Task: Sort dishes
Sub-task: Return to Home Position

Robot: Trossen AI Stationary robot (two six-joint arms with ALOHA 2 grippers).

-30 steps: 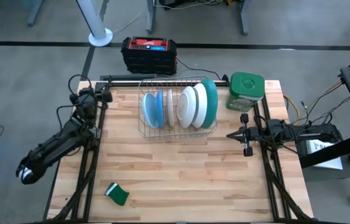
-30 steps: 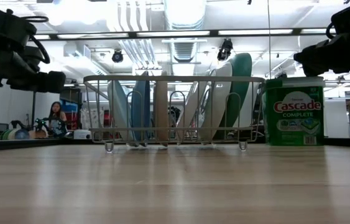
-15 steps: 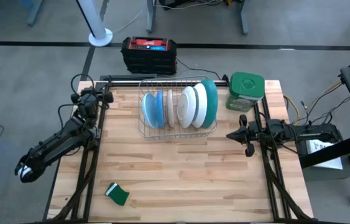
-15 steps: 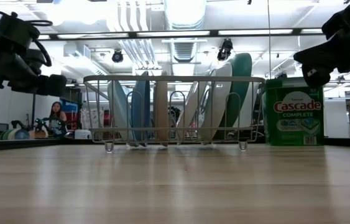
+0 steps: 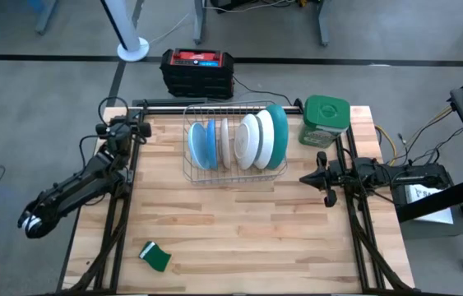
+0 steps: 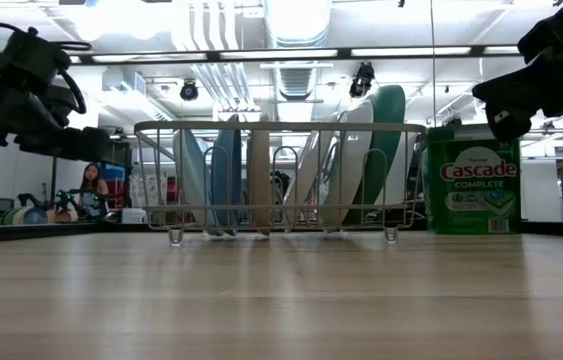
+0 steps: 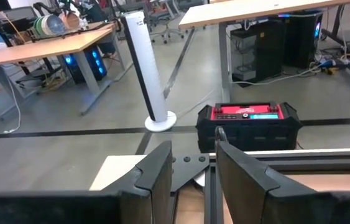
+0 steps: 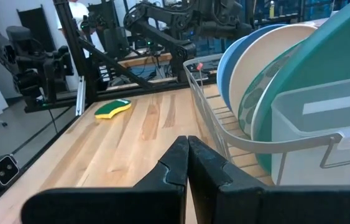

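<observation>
Round glossy plates (image 5: 239,140) stand on edge in the wire rack (image 5: 192,173), upper centre of the wood-plank table (image 5: 239,238). Left gripper (image 5: 142,127) upper left, fingers slightly spread, arm shifted slightly vs earlier. Right gripper (image 5: 303,178) mid-right, fingers pressed together.

OBSTACLES: metal wire dish rack (image 5: 194,171) packed with upright plates (image 5: 252,140), far centre; green-lidded detergent tub (image 5: 326,120) just right of it; small green sponge (image 5: 155,257), near-left corner; right gripper (image 5: 305,178) jutting in over right edge | FREE: bare wooden table (image 5: 239,226) from rack front to near edge
</observation>
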